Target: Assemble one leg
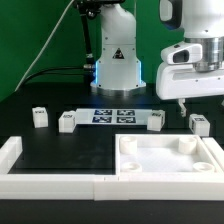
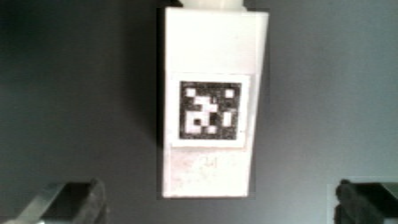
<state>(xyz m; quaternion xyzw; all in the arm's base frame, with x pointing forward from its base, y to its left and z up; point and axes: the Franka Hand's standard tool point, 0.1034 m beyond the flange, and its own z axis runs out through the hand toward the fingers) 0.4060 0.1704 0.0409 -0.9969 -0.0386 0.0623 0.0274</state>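
Observation:
Several legs, small white blocks, lie on the black table in the exterior view: two at the left (image 1: pixel 40 117) (image 1: pixel 67 122) and two at the right (image 1: pixel 156 121) (image 1: pixel 199 123). My gripper (image 1: pixel 186 102) hangs above the table over the right-hand pair and touches none of them. In the wrist view one leg (image 2: pixel 214 105) lies lengthwise with its tag facing up. My gripper (image 2: pixel 214 203) is open and empty, its two dark fingertips (image 2: pixel 63 205) wide apart on either side of the leg's near end. Which of the right-hand legs this is I cannot tell.
The marker board (image 1: pixel 113 116) lies between the legs in front of the arm's base (image 1: pixel 117 65). The large white square part with corner holes (image 1: pixel 168 155) sits at the front right. A white raised wall (image 1: pixel 45 180) runs along the front left edge.

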